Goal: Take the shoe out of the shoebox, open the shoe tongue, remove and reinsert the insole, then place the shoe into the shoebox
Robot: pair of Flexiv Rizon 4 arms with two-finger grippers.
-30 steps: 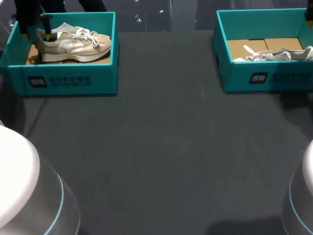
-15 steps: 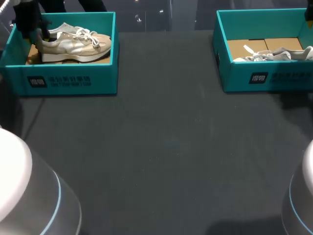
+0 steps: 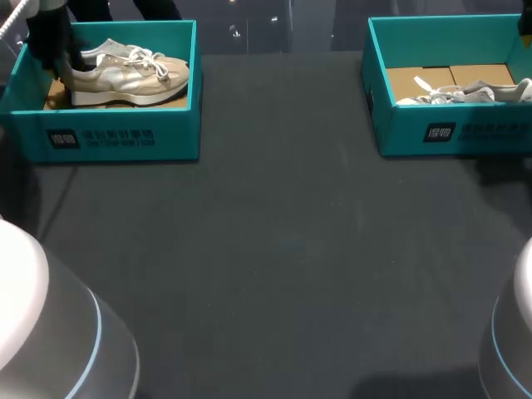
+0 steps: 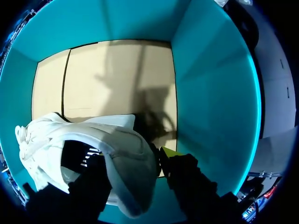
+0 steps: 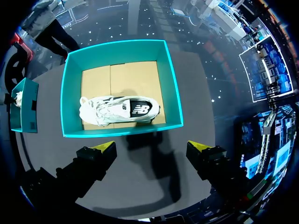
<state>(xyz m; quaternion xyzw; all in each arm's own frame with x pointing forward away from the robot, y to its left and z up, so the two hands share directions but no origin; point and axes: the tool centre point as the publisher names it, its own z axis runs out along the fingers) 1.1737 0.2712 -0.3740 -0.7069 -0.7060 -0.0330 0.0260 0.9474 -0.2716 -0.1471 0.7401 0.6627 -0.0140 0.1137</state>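
Observation:
A beige shoe [image 3: 125, 75] lies on its sole in the left teal shoebox [image 3: 116, 137], toe to the right. My left gripper [image 3: 60, 58] is down at its heel. In the left wrist view the grey-white heel [image 4: 133, 172] sits between the dark fingers [image 4: 187, 179], one inside the shoe opening and one outside, both pressing on it; my left gripper [image 4: 134, 157] is shut on the heel. My right gripper [image 5: 152, 147] hangs open above the table in front of the right shoebox [image 5: 168, 88], with nothing between its fingers.
The right shoebox [image 3: 449, 137] holds a white and grey shoe [image 3: 465, 91], seen in the right wrist view as a white shoe with a black heel part [image 5: 119, 109]. Dark tabletop [image 3: 283, 266] stretches between the two boxes.
My left gripper moved down at the shoe's heel and its fingers closed in on it. The shoe, the boxes and the right arm have not moved.

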